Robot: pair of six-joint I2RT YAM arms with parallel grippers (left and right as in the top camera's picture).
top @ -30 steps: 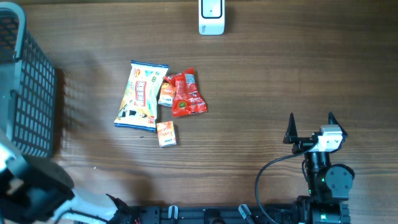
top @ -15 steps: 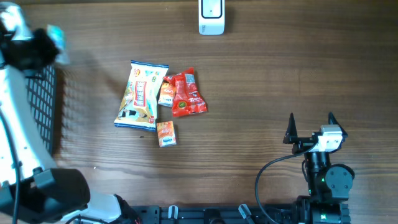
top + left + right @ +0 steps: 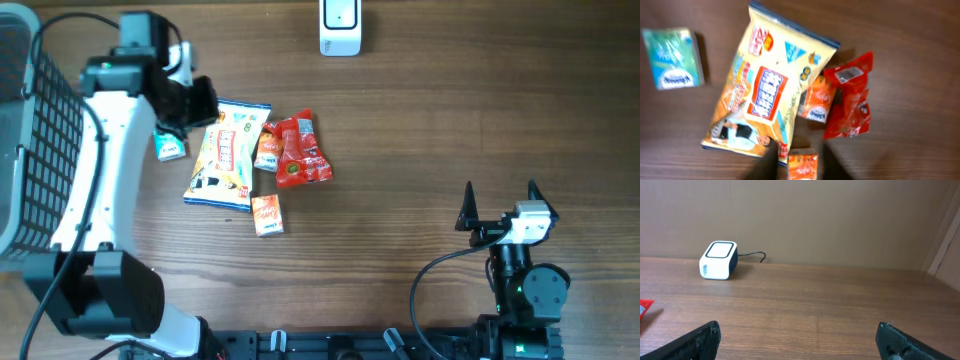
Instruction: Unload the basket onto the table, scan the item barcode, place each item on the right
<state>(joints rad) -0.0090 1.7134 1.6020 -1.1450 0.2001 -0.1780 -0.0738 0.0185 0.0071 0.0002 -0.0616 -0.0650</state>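
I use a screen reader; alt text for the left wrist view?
Big yellow snack bag on a wooden table; red packet and orange packet at its right, second orange packet below, green pack apart at left.

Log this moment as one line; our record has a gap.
left jaws: open over snacks | green packet: lying left of yellow bag | right jaws: open, empty | scanner: nothing near
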